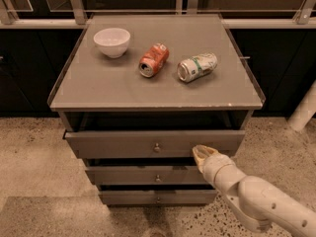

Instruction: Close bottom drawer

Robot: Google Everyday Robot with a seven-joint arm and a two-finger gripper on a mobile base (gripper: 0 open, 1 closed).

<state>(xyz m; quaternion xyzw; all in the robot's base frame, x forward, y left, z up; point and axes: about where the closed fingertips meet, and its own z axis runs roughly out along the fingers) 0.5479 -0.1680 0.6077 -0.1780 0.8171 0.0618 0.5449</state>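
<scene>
The grey cabinet has three drawer fronts, each with a small round knob. The bottom drawer (158, 197) is the lowest front, just above the floor; its knob shows at its centre. The middle drawer (148, 176) sits above it. The top drawer (123, 143) is pulled out, with a dark gap under the tabletop. My gripper (200, 154) comes in from the lower right on a white arm (256, 201). Its tip is at the lower right part of the top drawer's front, above the middle drawer and well above the bottom drawer.
On the cabinet top (98, 88) stand a white bowl (112, 41), an orange can (153, 59) on its side and a silver-green can (197, 66) on its side. A speckled floor (34, 152) surrounds the cabinet. A white post (303, 110) stands at the right.
</scene>
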